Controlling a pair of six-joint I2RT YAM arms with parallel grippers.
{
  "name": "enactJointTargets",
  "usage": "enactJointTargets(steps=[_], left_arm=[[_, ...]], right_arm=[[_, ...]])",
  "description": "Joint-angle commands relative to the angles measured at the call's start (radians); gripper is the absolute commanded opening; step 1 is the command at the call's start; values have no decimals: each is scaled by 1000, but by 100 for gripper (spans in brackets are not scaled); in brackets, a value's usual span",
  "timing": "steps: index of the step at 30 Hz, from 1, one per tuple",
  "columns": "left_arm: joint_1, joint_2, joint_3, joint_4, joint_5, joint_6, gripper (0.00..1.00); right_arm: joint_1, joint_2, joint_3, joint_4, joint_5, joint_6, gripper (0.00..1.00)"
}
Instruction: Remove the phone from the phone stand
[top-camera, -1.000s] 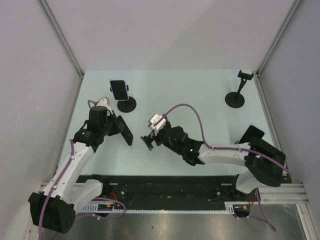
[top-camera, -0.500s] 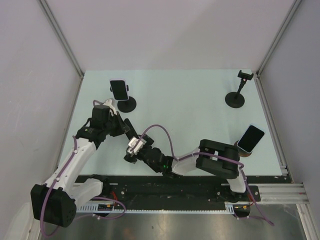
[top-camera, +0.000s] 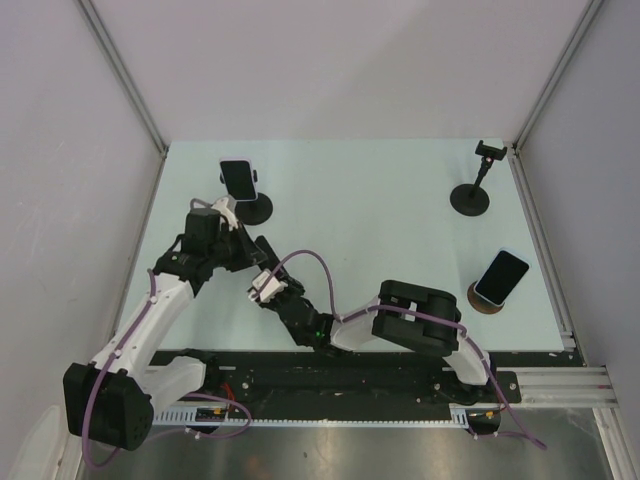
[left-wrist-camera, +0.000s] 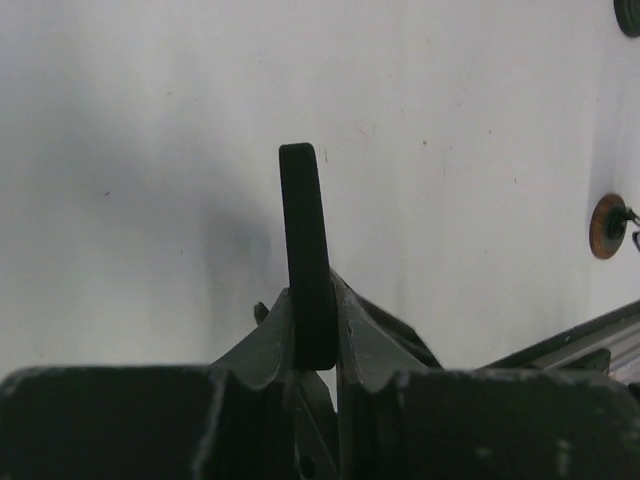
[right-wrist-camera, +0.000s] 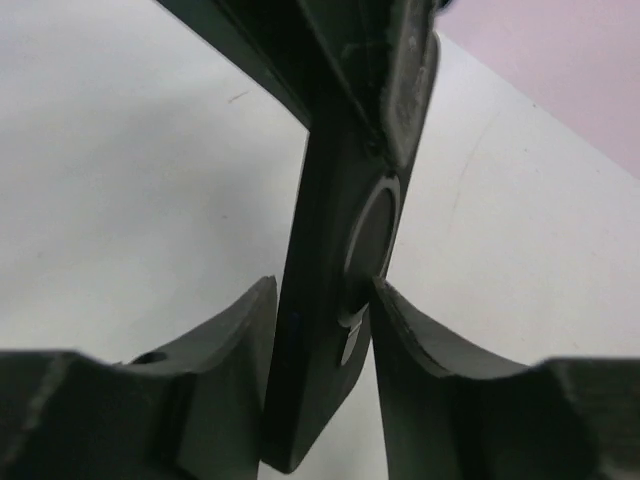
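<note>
Both jaws on phone (left-wrist-camera: 305, 250) | left: narrow (edge-on) | right: closing on both sides

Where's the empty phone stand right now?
Top view: the empty phone stand stands in the far right corner of the table, beyond the phone propped on a brown base by the right edge.

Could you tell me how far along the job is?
Done: a black phone is off any stand, clamped in the left gripper. In hand: the right gripper is closing on the same phone. Left, probably: the left gripper lets go and the right gripper keeps the phone.
</note>
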Motion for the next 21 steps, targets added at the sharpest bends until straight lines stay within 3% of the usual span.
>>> enactJointTargets(steps=[1, 2, 4, 5, 7, 8, 10, 14, 17, 21], left_arm=[[7, -17, 29, 72, 60, -11, 4], [7, -18, 31, 70, 63, -8, 9], [7, -20, 32, 75, 80, 3, 16], [7, -20, 32, 78, 92, 3, 26], [7, -21, 34, 90, 120, 4, 37], [7, -23, 40, 92, 122, 9, 47], [7, -39, 55, 90, 102, 18, 55], [7, -108, 127, 93, 39, 53, 88], [7, -185, 155, 95, -62, 93, 95], [7, -280, 120, 118, -137, 170, 98]], right_arm=[[-2, 1, 30, 46, 82, -6, 35], [-4, -2, 29, 43, 89, -8, 23], [-4, -5, 29, 43, 97, -9, 8], [-2, -9, 29, 43, 105, -11, 0], [-7, -15, 23, 43, 108, -17, 0], [-7, -28, 18, 44, 105, -19, 0], [-18, -44, -8, 44, 92, -9, 0], [-51, -109, -68, 35, 43, 9, 0], [-94, -146, -111, 3, 7, 39, 0], [-171, -222, -149, -74, -82, 121, 0]])
